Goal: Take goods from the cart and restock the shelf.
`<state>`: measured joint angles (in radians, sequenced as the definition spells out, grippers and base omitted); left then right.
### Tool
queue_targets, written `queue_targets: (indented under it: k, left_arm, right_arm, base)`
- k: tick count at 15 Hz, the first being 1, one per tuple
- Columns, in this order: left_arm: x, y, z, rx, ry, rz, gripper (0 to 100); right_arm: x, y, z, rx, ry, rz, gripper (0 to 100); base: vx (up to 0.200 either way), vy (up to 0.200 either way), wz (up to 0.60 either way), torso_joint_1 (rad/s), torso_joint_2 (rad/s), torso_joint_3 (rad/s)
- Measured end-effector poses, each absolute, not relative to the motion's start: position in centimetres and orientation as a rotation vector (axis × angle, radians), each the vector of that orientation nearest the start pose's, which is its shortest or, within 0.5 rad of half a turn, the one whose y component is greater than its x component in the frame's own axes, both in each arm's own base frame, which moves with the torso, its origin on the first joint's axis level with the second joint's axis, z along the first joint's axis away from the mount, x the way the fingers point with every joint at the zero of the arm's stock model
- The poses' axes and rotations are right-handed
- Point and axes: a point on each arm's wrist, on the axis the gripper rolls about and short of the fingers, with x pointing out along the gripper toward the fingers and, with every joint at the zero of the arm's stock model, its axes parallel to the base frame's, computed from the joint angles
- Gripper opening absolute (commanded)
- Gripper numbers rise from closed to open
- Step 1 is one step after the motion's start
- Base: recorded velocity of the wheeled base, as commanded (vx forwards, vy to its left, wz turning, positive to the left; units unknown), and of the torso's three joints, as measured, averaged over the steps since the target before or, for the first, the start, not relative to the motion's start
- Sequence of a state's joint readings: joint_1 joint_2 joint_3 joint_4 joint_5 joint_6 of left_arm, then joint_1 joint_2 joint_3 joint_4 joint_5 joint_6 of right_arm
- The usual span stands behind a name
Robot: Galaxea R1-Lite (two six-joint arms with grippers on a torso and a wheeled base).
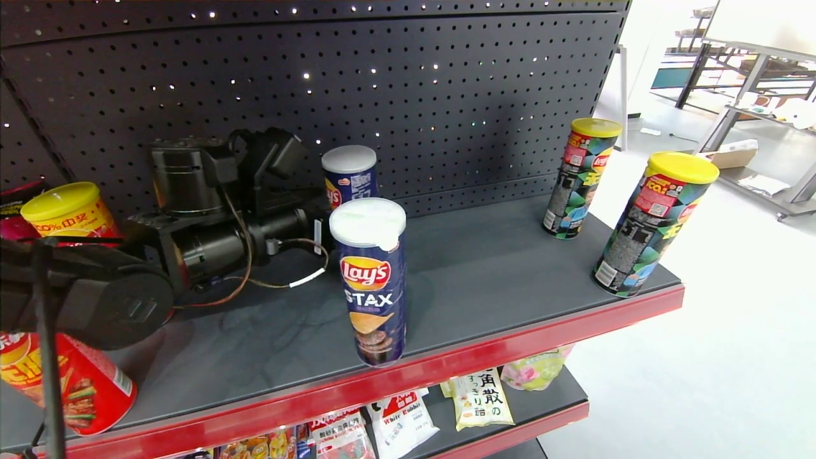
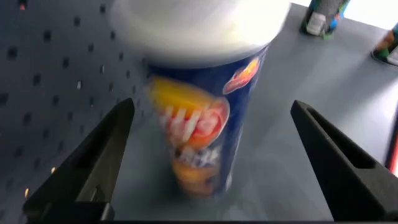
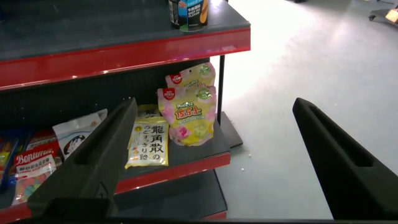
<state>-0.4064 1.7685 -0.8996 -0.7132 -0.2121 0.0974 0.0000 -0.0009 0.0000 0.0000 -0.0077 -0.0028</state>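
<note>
Two blue cans are shelved: front can (image 1: 373, 280), and at its eleven o'clock rear can (image 1: 349, 173), standing unclamped inside the wide-open left gripper (image 2: 211, 109). Right gripper (image 3: 212, 106) gapes empty; bare shelf (image 1: 510, 268) suggests more restocking.

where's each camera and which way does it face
head: on the head, down onto the upper shelf; left arm shows.
left wrist: on that wrist, facing the rear can inside the open left claw.
right wrist: on that wrist, facing the lower shelf past the open right claw.
shared: head and left wrist see the rear can.
</note>
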Motion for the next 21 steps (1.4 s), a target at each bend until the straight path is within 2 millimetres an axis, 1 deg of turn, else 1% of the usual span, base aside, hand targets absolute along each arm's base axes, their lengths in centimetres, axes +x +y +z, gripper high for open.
queue_targets:
  k: [2,6,9,10,13,16,18,20,21]
  left_arm:
    - [28.6,-12.6,19.4,0.111,0.138,-0.614,100]
    - [25.3,-11.2,20.3,0.111,0.115,-0.599,100]
    - [21.7,-9.7,20.5,0.118,0.143,-0.597,100]
    - [20.4,-9.1,20.6,0.121,0.158,-0.598,100]
    - [15.5,-7.1,21.4,0.128,0.219,-0.602,100]
    - [10.0,-4.6,22.3,0.13,0.228,-0.581,100]
    - [6.6,-2.9,22.6,0.13,0.204,-0.486,100]
    - [3.9,-1.5,22.6,0.091,0.173,-0.358,100]
    - [2.8,-1.0,22.5,0.052,0.172,-0.322,100]
  right_arm:
    - [-2.3,0.0,7.5,-0.003,-0.001,-0.008,100]
    - [-2.3,0.0,7.5,-0.003,-0.001,-0.007,100]
    - [-2.3,0.0,7.5,-0.003,-0.001,-0.008,100]
    - [-2.3,0.0,7.5,-0.003,-0.001,-0.008,100]
    - [-2.3,0.0,7.5,-0.003,-0.001,-0.008,100]
    - [-2.3,0.0,7.5,-0.003,-0.001,-0.007,100]
    - [-2.3,0.0,7.5,-0.003,-0.001,-0.008,100]
    - [-2.3,0.0,7.5,-0.003,-0.001,-0.008,100]
    - [-2.3,0.0,7.5,-0.003,-0.001,-0.008,100]
  base:
    - [0.0,0.0,0.0,0.0,0.0,0.0]
    - [0.0,0.0,0.0,0.0,0.0,0.0]
    - [0.0,0.0,0.0,0.0,0.0,0.0]
    - [0.0,0.0,0.0,0.0,0.0,0.0]
    - [0.0,0.0,0.0,0.0,0.0,0.0]
    - [0.0,0.0,0.0,0.0,0.0,0.0]
    - [0.0,0.0,0.0,0.0,0.0,0.0]
    - [0.0,0.0,0.0,0.0,0.0,0.0]
    - [0.0,0.0,0.0,0.0,0.0,0.0]
